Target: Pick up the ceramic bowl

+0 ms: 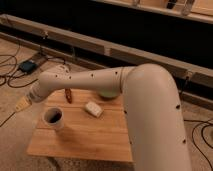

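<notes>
The ceramic bowl point(107, 94) is light green and shallow. It sits at the far edge of the small wooden table point(90, 137), and my white arm point(95, 80) passes over it and hides most of it. My gripper point(22, 104) hangs beyond the table's left edge, above the floor, well to the left of the bowl and holding nothing that I can see.
A white mug with a dark inside point(53, 118) stands at the table's front left. A small white block point(93, 108) lies mid-table, and a reddish-brown item point(68, 95) lies at the far left. Cables and a blue box point(27, 65) are on the floor to the left.
</notes>
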